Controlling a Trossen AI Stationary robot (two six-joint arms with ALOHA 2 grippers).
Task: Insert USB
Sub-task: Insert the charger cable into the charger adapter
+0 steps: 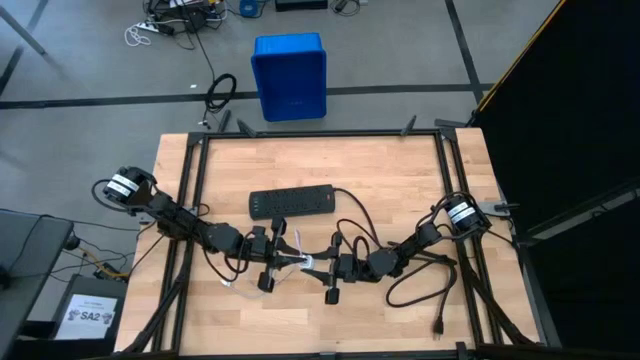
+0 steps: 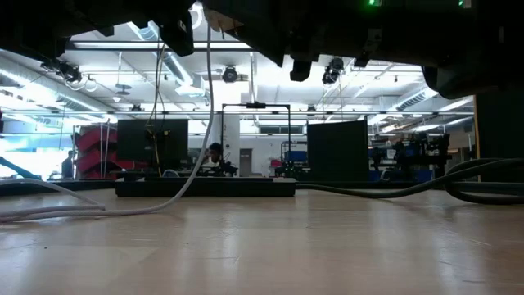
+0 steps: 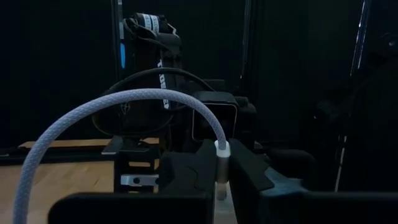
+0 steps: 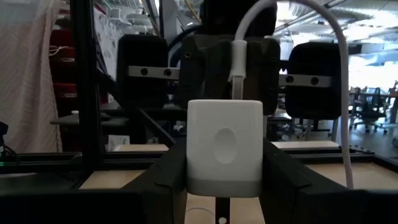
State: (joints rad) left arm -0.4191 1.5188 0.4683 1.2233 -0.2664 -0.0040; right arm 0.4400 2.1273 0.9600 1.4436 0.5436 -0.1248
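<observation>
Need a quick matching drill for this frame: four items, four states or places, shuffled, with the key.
Items:
1. USB cable
2. white cube adapter
3. black power strip
4. blue bin

States or places:
A. on the floor beyond the table
B. lying on the table, behind both grippers
C. plug end clamped in the left gripper
D. held between the right gripper fingers

Pairs: 1-C, 2-D, 3-B, 4-A
</observation>
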